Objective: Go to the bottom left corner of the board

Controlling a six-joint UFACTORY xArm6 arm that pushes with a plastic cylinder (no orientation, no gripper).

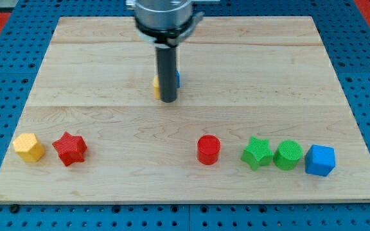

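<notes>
No readable text or markings.

Bright, even light; sharp focus, with only soft shadows.

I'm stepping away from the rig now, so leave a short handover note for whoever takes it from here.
My tip is down on the board, upper middle, in front of a yellow block and a blue block, both mostly hidden.
Near the bottom left corner: yellow hexagon block and red star block.
Done: nothing visible yet.
Left: slide the tip to the board's bottom left corner, probably steering around those two blocks.
</notes>
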